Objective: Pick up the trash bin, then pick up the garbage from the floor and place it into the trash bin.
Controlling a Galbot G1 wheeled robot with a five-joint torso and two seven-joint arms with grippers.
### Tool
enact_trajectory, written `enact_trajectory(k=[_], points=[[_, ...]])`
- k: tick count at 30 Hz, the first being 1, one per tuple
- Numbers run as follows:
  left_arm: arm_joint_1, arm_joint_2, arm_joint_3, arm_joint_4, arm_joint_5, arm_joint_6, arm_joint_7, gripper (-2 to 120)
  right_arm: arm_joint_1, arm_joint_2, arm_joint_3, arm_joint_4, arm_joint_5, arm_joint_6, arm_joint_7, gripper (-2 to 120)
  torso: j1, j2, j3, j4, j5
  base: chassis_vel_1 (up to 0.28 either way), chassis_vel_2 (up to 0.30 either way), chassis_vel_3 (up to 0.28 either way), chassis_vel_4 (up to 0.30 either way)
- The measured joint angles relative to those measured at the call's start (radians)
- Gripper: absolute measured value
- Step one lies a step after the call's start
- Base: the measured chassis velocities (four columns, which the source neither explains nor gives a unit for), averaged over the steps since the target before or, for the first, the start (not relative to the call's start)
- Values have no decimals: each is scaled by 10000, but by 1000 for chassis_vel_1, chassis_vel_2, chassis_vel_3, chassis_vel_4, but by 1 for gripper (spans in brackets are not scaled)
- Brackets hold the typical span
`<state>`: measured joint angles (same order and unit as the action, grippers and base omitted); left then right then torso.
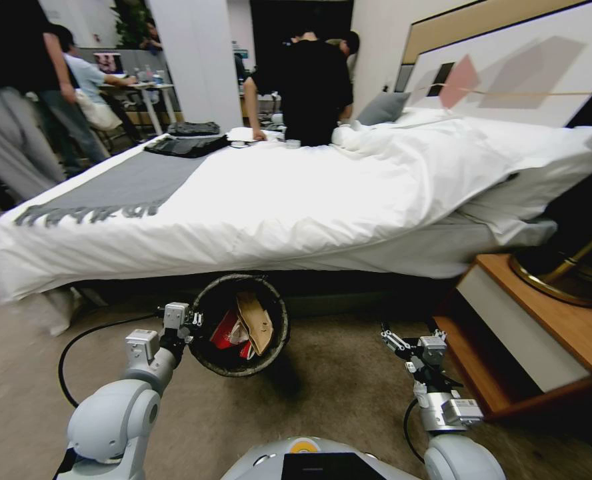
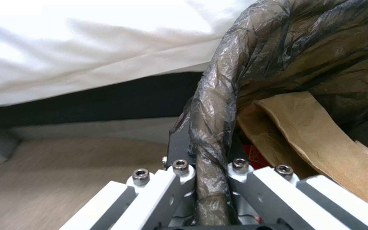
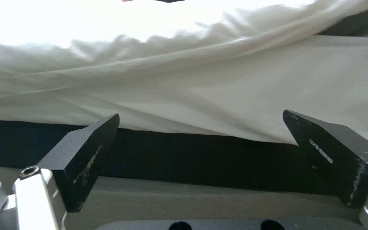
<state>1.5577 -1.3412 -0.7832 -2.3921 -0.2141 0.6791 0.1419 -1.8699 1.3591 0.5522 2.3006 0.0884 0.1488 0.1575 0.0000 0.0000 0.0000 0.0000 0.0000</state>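
Observation:
The trash bin (image 1: 243, 369), round with a dark liner bag over its rim, hangs just above the carpet floor (image 1: 336, 393) in front of the bed. My left gripper (image 1: 191, 321) is shut on the bin's left rim. In the left wrist view the fingers (image 2: 180, 150) pinch the bag-wrapped rim (image 2: 211, 121). Garbage lies inside the bin: a brown crumpled paper (image 1: 256, 323) (image 2: 311, 134) and a red wrapper (image 1: 224, 331) (image 2: 256, 156). My right gripper (image 1: 395, 341) (image 3: 201, 137) is open and holds nothing, low over the carpet to the bin's right, facing the bed's edge.
A white-sheeted bed (image 1: 296, 200) spans the view just behind the bin, with dark space under it. A wooden nightstand (image 1: 549, 333) with a brass lamp base (image 1: 563, 277) stands at the right. My left arm's black cable (image 1: 83, 340) loops in the air over the carpet at the left. People stand behind the bed.

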Motion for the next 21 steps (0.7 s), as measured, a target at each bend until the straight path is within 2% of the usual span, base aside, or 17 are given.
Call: enact_trajectory(k=[21], points=[[-29,-10,-71,76,-15,-41,120,1,11,31,-170,-217,-22,-43,105,100,0,0,0,0,0,104,106,108,102]])
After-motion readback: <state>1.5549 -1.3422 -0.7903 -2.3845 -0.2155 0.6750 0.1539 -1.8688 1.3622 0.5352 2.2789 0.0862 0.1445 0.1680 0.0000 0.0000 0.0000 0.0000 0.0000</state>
